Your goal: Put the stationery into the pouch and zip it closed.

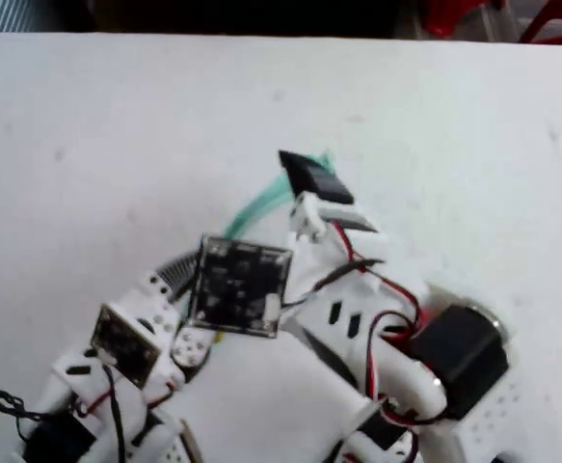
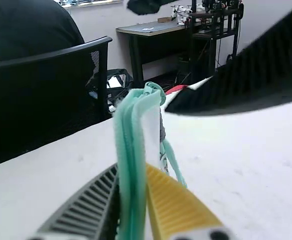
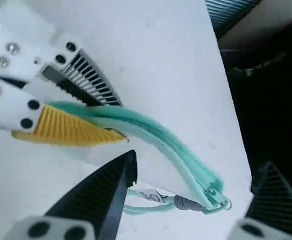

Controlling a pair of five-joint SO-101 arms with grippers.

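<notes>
Just above the centre of the high view, we see the teal pouch (image 1: 261,204) held edge-on at the white table (image 1: 117,116). Its long axis runs from lower left to upper right, and the zipper end points to the upper right.

The left gripper (image 2: 131,192) is clamped tight on the lower-left end, with its grey finger (image 2: 85,210) on one face and its yellow finger (image 2: 176,210) on the other. The right gripper (image 3: 201,167) stands wide apart at the zipper end, one black finger on either side, and we cannot make out that it touches anything.

The zip slider (image 3: 213,196) sits at the far tip. A teal cord (image 2: 173,162) with a grey bead (image 3: 185,202) trails from it. A small tag (image 3: 153,196) on the cord carries print too small for us to read.
</notes>
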